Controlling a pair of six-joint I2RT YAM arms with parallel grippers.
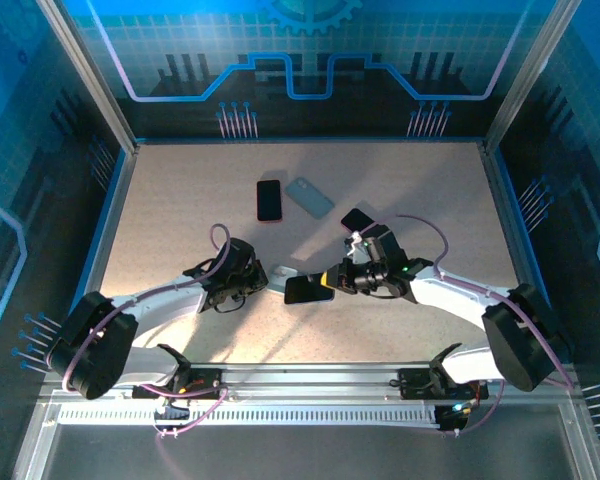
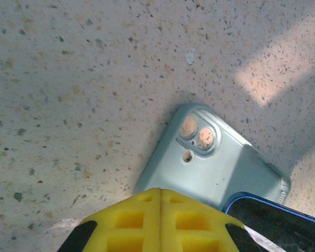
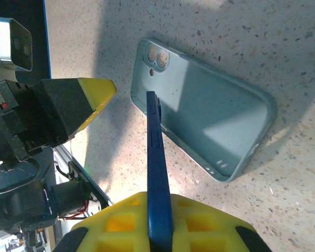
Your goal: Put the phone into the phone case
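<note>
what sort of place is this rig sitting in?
Probably an enclosed robot test cell, not a real workplace: blue circuit-print walls, an aluminium frame rail at the near edge, and a speckled tabletop.

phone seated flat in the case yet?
No. The blue phone is held on edge between the right fingers, tilted over the teal case rather than lying in it.

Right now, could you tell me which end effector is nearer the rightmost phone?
Right: the right end effector sits just near-side of the rightmost phone; the left end effector is farther left.
</note>
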